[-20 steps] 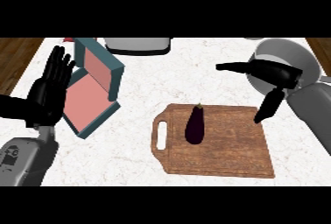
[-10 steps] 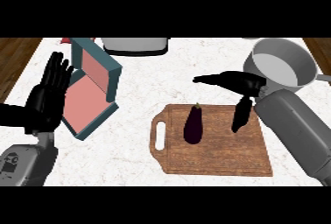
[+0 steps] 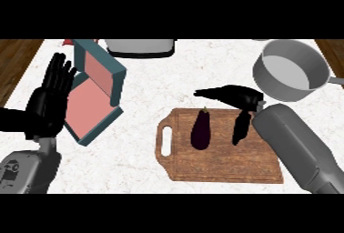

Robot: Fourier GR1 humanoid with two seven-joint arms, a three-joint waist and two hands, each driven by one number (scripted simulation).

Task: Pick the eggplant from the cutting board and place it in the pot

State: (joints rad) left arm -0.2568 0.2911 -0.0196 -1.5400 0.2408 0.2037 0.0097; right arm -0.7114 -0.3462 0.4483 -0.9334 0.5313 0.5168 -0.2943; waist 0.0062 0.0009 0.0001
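Marble counter (image 3: 201, 68), slim dark-purple eggplant (image 3: 200, 129) flat on cutting board (image 3: 222, 164), our right hand (image 3: 243, 96) spread just beside it

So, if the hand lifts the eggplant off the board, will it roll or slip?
The eggplant is long and rounded, lying flat on the cutting board, so a sideways push would probably roll it. Its dark skin looks smooth, so it may slip in the right hand. It looks plump, so probably stiff.

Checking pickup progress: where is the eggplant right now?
Head view: the eggplant lies on the cutting board, right of centre, just left of the open right hand, not held.
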